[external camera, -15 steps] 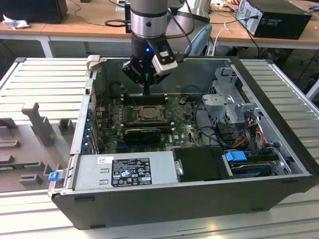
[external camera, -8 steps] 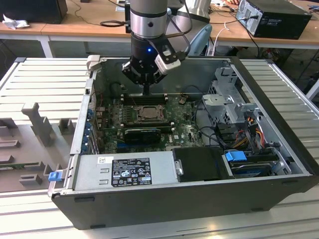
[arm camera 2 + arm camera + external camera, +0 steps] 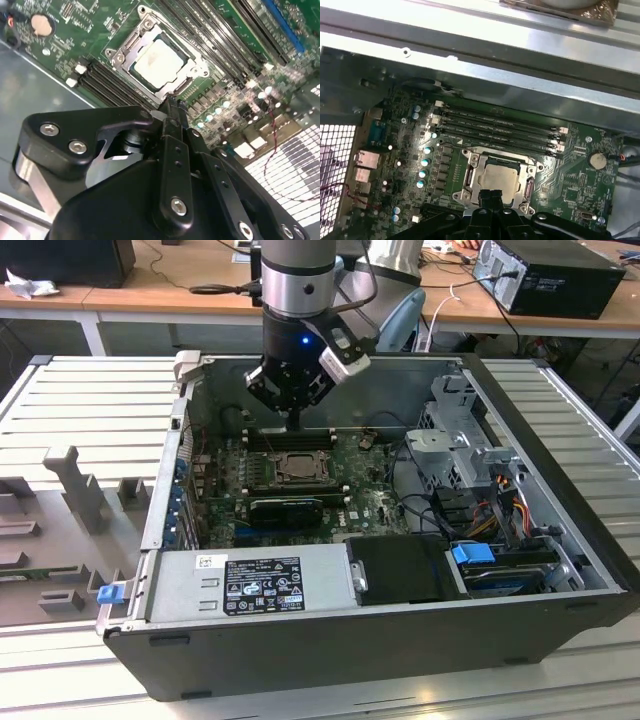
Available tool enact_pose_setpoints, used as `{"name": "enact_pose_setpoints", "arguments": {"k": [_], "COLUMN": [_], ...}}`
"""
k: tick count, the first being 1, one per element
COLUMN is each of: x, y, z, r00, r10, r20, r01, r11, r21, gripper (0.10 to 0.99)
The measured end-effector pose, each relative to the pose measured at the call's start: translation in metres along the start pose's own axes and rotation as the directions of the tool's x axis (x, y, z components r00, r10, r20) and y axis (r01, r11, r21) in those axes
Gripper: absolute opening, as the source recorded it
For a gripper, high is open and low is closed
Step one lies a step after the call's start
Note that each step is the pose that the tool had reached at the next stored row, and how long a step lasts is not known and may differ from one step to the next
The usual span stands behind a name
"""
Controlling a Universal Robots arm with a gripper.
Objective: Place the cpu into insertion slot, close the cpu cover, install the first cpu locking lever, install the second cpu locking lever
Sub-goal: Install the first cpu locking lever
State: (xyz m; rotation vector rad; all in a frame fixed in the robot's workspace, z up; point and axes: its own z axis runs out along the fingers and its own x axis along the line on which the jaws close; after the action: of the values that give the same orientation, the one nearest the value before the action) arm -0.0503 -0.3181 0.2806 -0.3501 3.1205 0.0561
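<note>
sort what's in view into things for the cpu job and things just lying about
For the job: cpu; cpu cover, down around the cpu; pincer, close by the cover's edge.
Just lying about: memory slots; coin battery; power supply; drive cage.

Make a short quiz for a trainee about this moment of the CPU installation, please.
1. True or false: the cpu lies inside the window of the cpu cover.
2. Choose one. The gripper hangs over: A) the power supply; B) the motherboard, just beside the cpu cover; C) the drive bay.
3. Fill the gap: in the second wrist view, the gripper's fingers are ____ (open or shut).

Key: 1 true; 2 B; 3 shut.
</note>
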Motion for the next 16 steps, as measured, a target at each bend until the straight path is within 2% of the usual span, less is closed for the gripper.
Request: {"name": "enact_pose_setpoints", "arguments": {"k": [4,6,10,13,16], "x": [0.0127,0.0137,0.0137,0.0157,0.041], "y": [0.003,0.0032,0.0031,0.0034,0.009], "z": [0.0012,0.0023,0.0072,0.0094,0.0131], "r00": [1.0,0.9999,0.9944,0.9912,0.9912], "r10": [-0.001,0.017,0.106,0.132,0.132], "r20": [0.0014,0.0019,0.0051,0.006,0.0061], "r01": [0.001,-0.017,-0.106,-0.132,-0.132], "r11": [1.0,0.9999,0.9944,0.9912,0.9912], "r21": [-0.001,-0.001,-0.001,-0.001,-0.001], "gripper": [0.106,0.106,0.106,0.106,0.106]}}
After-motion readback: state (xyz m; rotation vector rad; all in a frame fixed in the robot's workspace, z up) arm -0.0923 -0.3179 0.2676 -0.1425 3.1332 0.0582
